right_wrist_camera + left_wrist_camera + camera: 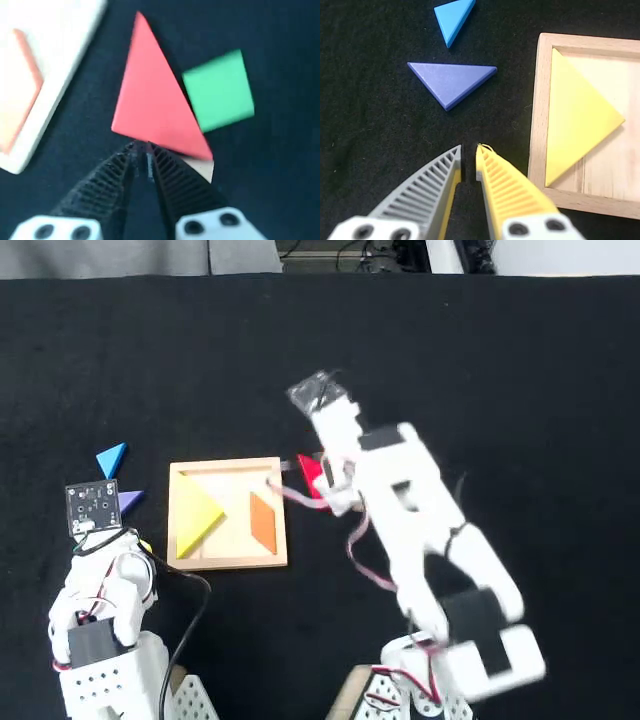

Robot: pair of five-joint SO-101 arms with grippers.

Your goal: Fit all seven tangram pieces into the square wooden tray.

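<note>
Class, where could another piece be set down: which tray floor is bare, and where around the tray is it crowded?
Bare: the tray floor between yellow triangle and orange piece, plus the black cloth beyond the tray. Crowded: one side with red triangle, green square and right gripper; the other with light blue triangle, dark blue triangle and left gripper.

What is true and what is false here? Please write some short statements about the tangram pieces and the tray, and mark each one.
1. The yellow triangle lies inside the wooden tray. True.
2. The green square lies inside the tray. False: it lies on the black table, beside the red triangle.
3. The light blue triangle and the dark blue triangle lie outside the tray. True.
4. The orange parallelogram lies outside the tray. False: it is inside.
</note>
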